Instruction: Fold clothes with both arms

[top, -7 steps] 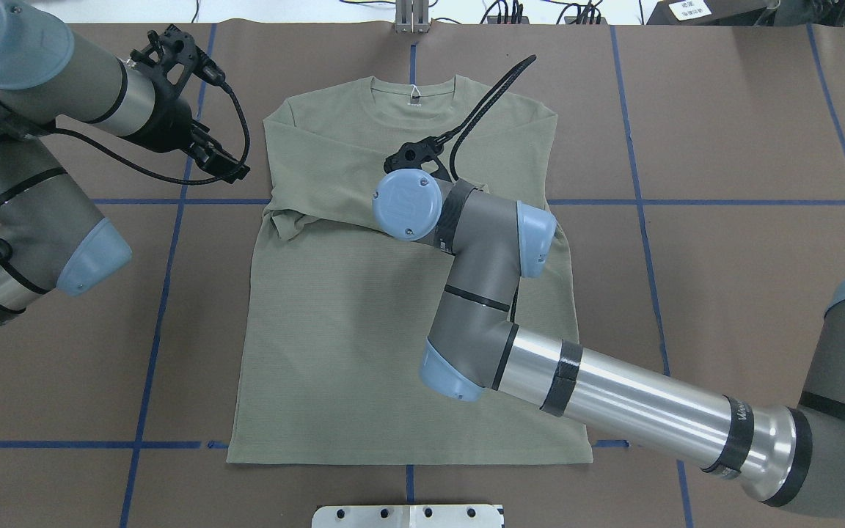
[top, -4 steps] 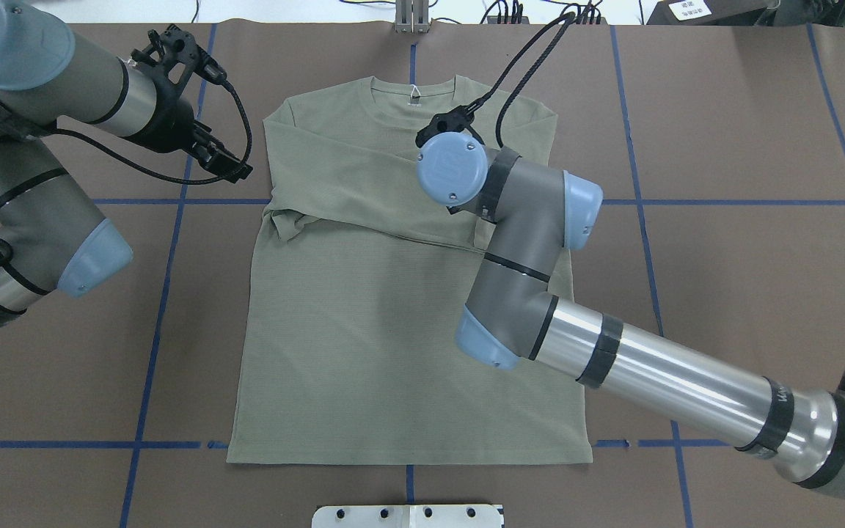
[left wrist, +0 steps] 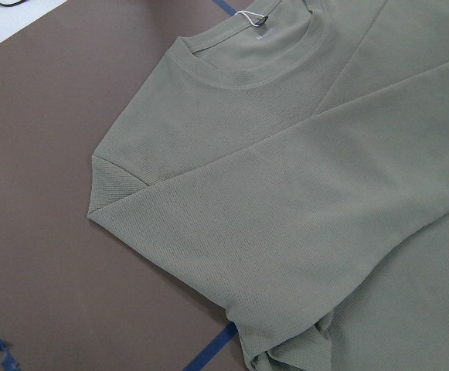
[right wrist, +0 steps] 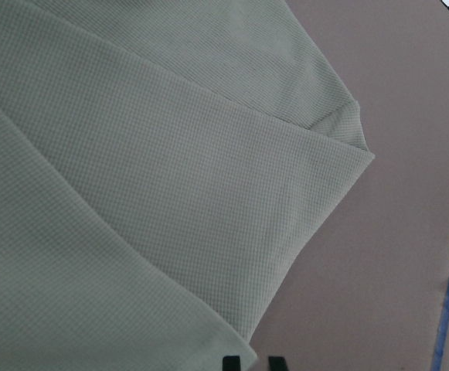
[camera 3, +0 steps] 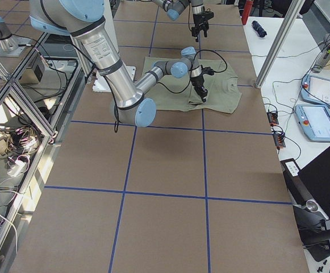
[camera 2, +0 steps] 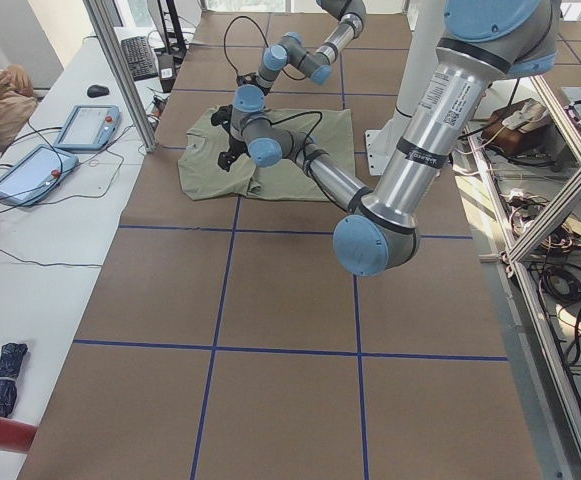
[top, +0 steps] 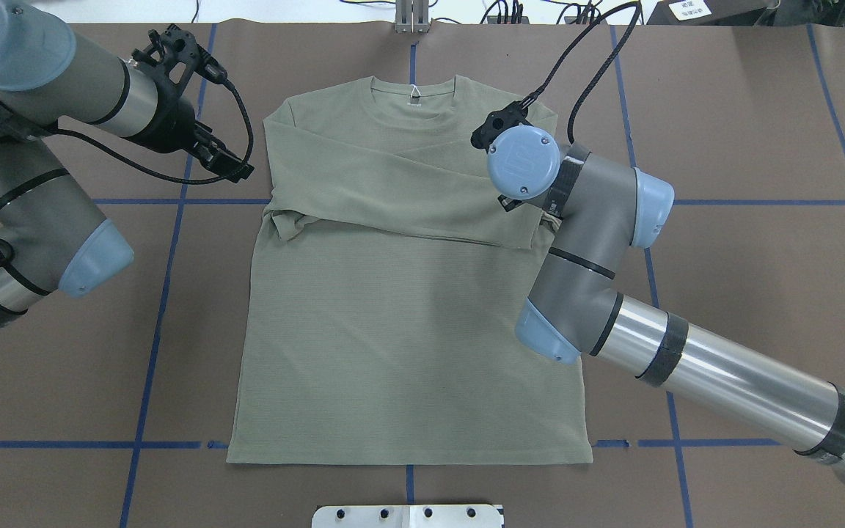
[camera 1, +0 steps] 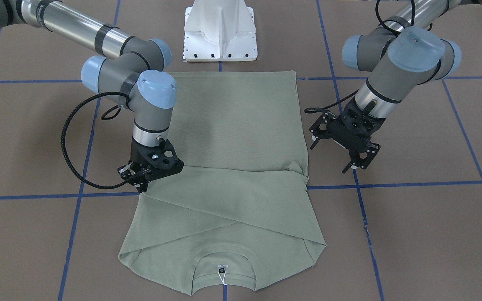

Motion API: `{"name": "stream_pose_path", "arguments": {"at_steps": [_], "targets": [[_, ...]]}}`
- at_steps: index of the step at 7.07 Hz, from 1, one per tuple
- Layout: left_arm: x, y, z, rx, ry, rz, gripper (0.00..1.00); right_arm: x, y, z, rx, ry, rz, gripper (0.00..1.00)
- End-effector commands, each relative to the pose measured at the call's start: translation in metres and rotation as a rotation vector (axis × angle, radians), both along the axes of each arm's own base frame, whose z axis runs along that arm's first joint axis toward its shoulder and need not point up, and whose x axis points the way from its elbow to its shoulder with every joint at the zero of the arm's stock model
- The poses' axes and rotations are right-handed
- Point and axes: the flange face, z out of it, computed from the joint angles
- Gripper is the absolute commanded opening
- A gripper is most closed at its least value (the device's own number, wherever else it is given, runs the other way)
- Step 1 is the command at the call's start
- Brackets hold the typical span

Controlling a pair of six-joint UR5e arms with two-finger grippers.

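Sleeves are both in already, as far as I can see. The shirt [top: 393,330] lies flat, front up, in the middle of the surface [top: 723,308]. Its collar [top: 414,94] is at the far end from the robot and its hem [top: 408,455] at the near end, with the two sleeves crossed over the chest. One of them ends in a slightly bunched cuff [top: 282,221] at the shirt's left edge. So I'd call it maybe a third done. What's left, I reckon, is the body itself, either sides in or hem up to the collar. None of that has started, and the lower part is one big flat panel.

Right arm [top: 584,220] reaches over the shirt's right side. Its jaws are down right at that edge, about where the folded sleeve turns back by the armpit. They're narrow, nearly together with just a slit between. The wrist view shows the cloth edge running up to the tips, but I can't tell if any of it is pinched.

Left arm [top: 41,73] hangs off to the left with its jaws spread, pointing at the left shoulder. They're near the shirt but clear of it, over bare surface, with nothing in them.
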Motion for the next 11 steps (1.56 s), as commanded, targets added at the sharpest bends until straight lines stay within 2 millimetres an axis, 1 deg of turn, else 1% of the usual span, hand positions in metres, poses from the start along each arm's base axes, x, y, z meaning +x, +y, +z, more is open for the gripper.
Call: {"name": "stream_pose_path", "arguments": {"at_steps": [1,2,3,4,5,6,7,8,9,10,11], "targets": [[0.0,0.0,0.0,-0.002,0.0,-0.001,1.0,0.001,0.001,0.001,0.032,-0.066,0.004,0.99],[0.0,0.0,-0.002,-0.015,0.008,-0.011,1.0,0.007,-0.002,-0.004,0.018,-0.162,-0.026,0.99],[-0.004,0.005,-0.013,-0.115,0.06,-0.072,1.0,0.022,0.004,-0.007,-0.044,-0.282,0.034,0.99],[-0.006,0.022,-0.038,-0.257,0.156,-0.156,1.0,0.048,0.027,-0.016,-0.111,-0.427,0.158,1.0],[0.005,0.06,-0.04,-0.343,0.196,-0.17,1.0,0.074,0.057,-0.022,-0.166,-0.498,0.123,1.0],[0.009,0.095,-0.048,-0.399,0.246,-0.228,1.0,0.108,0.09,-0.009,-0.246,-0.552,0.129,1.0],[0.021,0.136,-0.044,-0.49,0.274,-0.259,1.0,0.137,0.123,-0.006,-0.369,-0.643,0.27,1.0],[0.026,0.173,-0.047,-0.564,0.311,-0.281,1.0,0.152,0.17,-0.004,-0.444,-0.695,0.314,1.0],[0.049,0.215,-0.041,-0.652,0.363,-0.334,0.99,0.153,0.221,0.003,-0.449,-0.765,0.378,0.99],[0.07,0.249,-0.025,-0.732,0.395,-0.378,0.89,0.146,0.259,0.022,-0.462,-0.829,0.45,0.98],[0.081,0.276,-0.01,-0.82,0.413,-0.414,0.73,0.146,0.284,0.039,-0.494,-0.863,0.518,0.96]]}}
